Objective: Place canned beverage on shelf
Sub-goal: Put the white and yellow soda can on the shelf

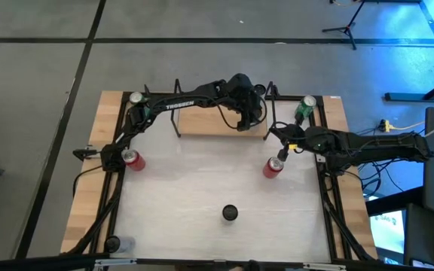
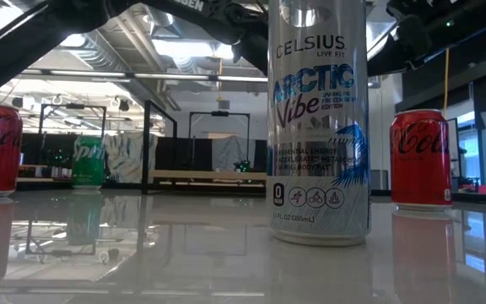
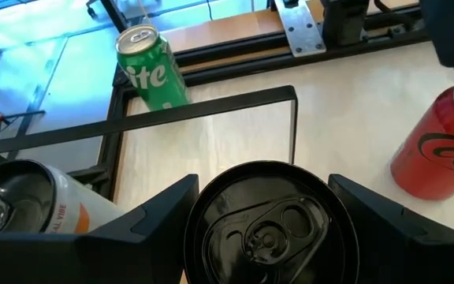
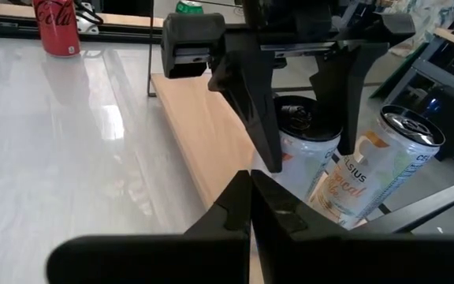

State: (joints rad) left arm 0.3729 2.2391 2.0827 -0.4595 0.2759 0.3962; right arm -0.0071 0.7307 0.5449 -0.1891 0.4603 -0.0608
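Placement step in hand, judged nearly complete. Left hand (image 3: 262,209) down over the shelf (image 1: 202,124), fingers spread either side of a black-topped can (image 3: 268,225) with white sides, standing upright on the board near the shelf's right-hand wire frame (image 3: 235,102). Fingers flanking the can rather than visibly pressing it; from the right wrist view, close to its sides, contact not certain, so grip or release hard to call.

Long axis of that can vertical, lid and pull-tab facing straight up. A second, white-and-orange can (image 4: 381,170) just beside it on the shelf, looking tilted in the right wrist view.

Next move, as a judgement: spread the fingers clear, then lift straight up along the can's axis, without brushing the neighbouring can or the wire frame.

Right hand (image 4: 251,205) near the shelf's right end, over the counter (image 1: 202,188), fingers pressed together with nothing between, waiting.

Elsewhere relative to the shelf: a red cola can (image 1: 273,167) in front of its right end, another red can (image 1: 133,159) off its left front, a green can (image 1: 305,108) beyond its right end, and a tall silver can (image 2: 319,118) well in front, mid-counter.
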